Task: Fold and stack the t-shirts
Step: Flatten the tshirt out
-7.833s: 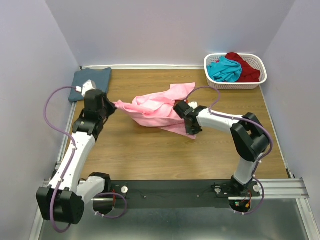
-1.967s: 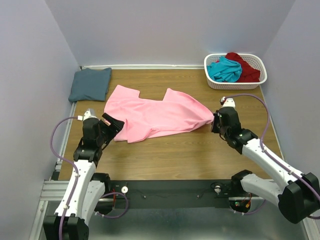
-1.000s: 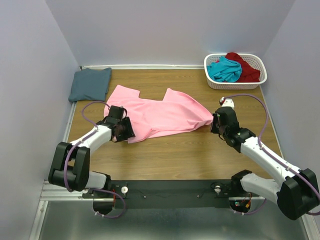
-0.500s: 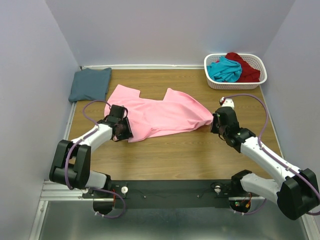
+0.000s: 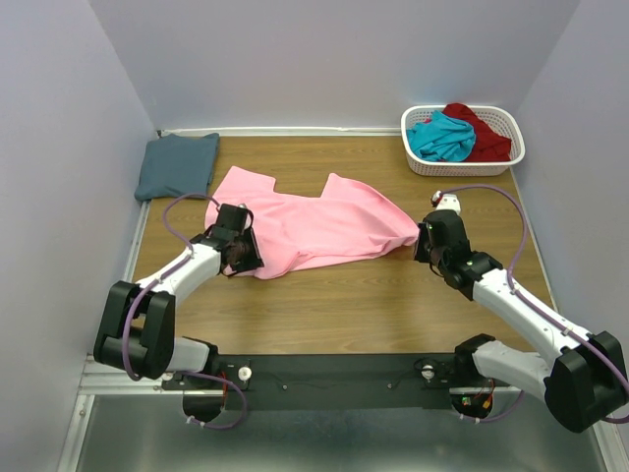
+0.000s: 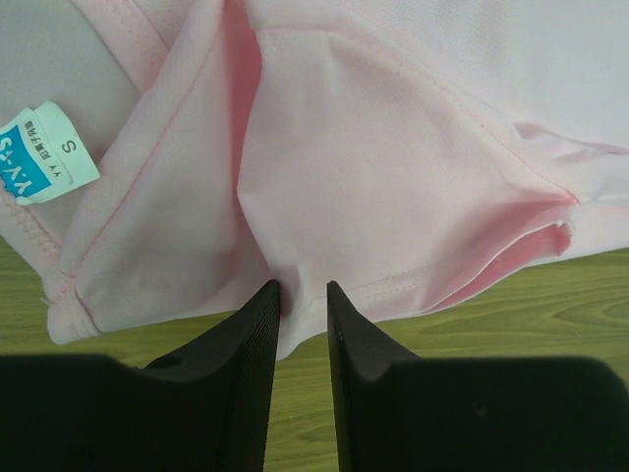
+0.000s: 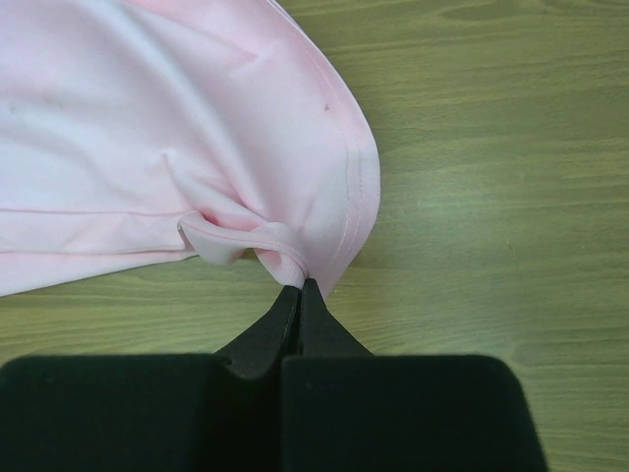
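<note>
**Lying flat: pink tee with a gripper at each end**

Pink tee [image 5: 314, 224] lies spread on the table [image 5: 373, 295], between the two arms; right gripper [image 7: 300, 287] has its jaws pressed fully together on a bunched corner at the tee's right end; left gripper [image 6: 302, 290] sits at the near-left hem, jaws only a narrow slit apart, the hem edge reaching into the gap; a size label [image 6: 39, 152] shows just beside it.

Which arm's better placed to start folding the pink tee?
Right, likely: the right gripper is shut on the pink tee, while the left gripper has a gap between its fingers, hem only at their tips.
</note>
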